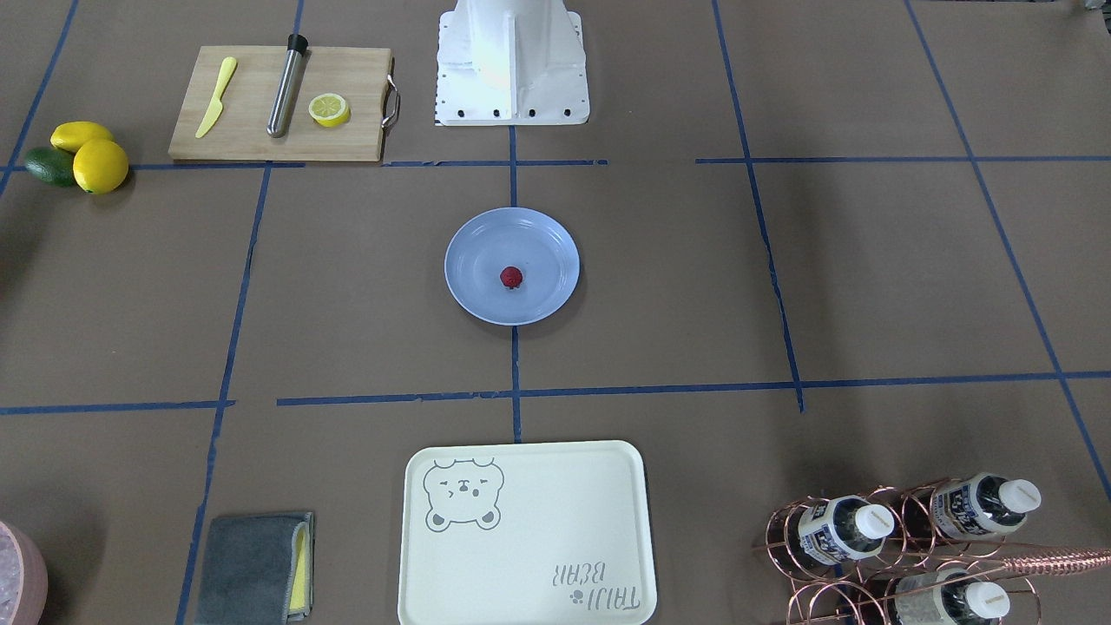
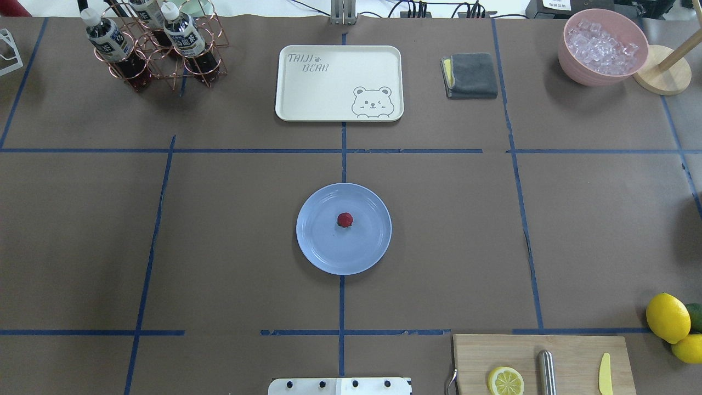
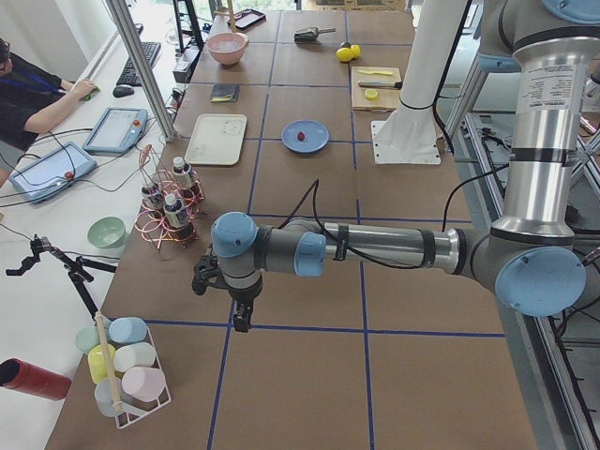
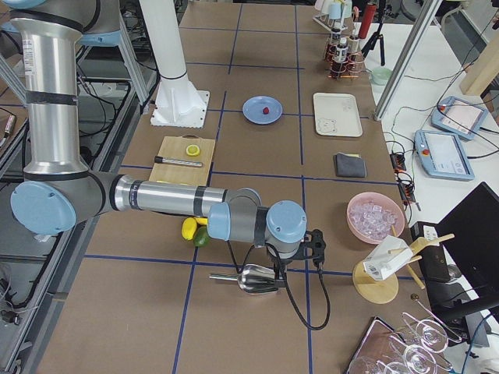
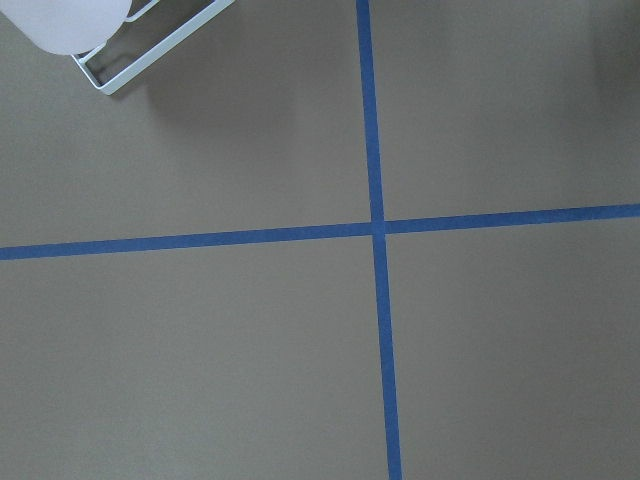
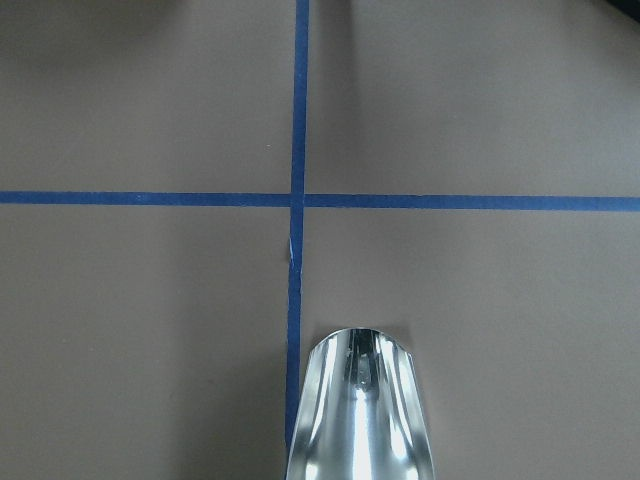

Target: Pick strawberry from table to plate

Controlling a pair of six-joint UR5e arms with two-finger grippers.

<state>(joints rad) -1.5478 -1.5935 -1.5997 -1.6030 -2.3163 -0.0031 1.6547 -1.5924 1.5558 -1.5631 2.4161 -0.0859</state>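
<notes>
The strawberry (image 2: 344,220) already sits near the middle of the light-blue plate (image 2: 318,247), at the centre of the table (image 2: 219,247). It looks small, light and bumpy, probably soft enough to bruise, so a gentle pinch across its widest part would suit it. Neither pincer is near it. The left gripper (image 3: 242,322) hangs over bare paper well away. The right gripper (image 4: 278,267) hovers by a metal scoop (image 6: 358,410). Both are spread wide open.

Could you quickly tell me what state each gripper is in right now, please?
Left gripper: wide open.
Right gripper: wide open.
</notes>
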